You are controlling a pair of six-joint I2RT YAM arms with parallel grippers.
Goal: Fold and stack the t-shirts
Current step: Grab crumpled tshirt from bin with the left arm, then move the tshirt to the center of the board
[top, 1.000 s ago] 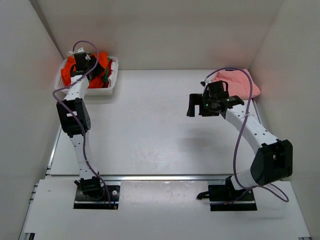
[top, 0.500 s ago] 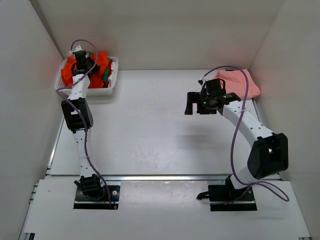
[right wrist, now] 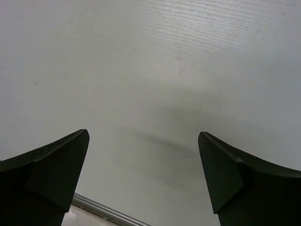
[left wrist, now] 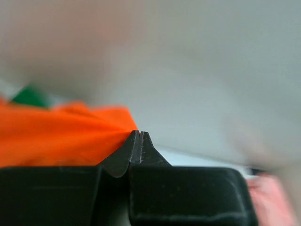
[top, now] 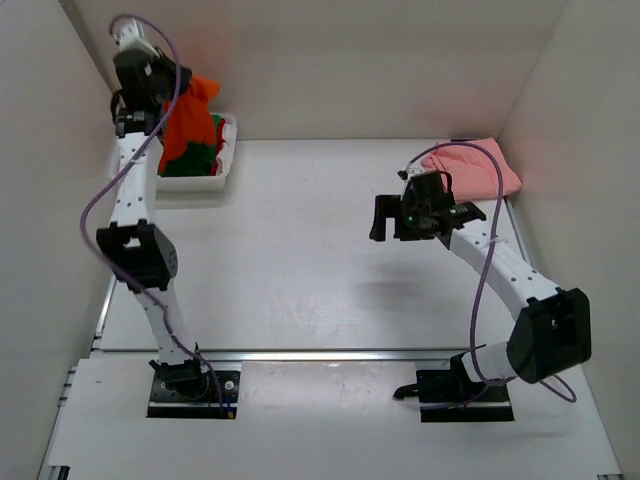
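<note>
My left gripper (top: 185, 85) is raised high above the white mesh basket (top: 228, 150) at the back left and is shut on the bright orange-red t-shirt (top: 188, 118), which hangs from it down into the basket. In the left wrist view the left gripper (left wrist: 139, 136) has its jaws pressed together, with the orange-red t-shirt (left wrist: 61, 136) stretched out to their left. A green t-shirt (top: 192, 158) lies in the basket. The pale pink t-shirt (top: 478, 166) lies folded at the back right. My right gripper (top: 385, 220) hovers over mid-table, open and holding nothing (right wrist: 143, 136).
White walls close in the table on the left, back and right. A metal rail (top: 340, 353) runs along the table's near edge in front of the arm bases. A purple cable (top: 490, 160) from the right arm loops over the pink shirt.
My left gripper has shut on the orange-red t-shirt and risen, pulling it up out of the basket. The right gripper has drifted slightly and stays open.
</note>
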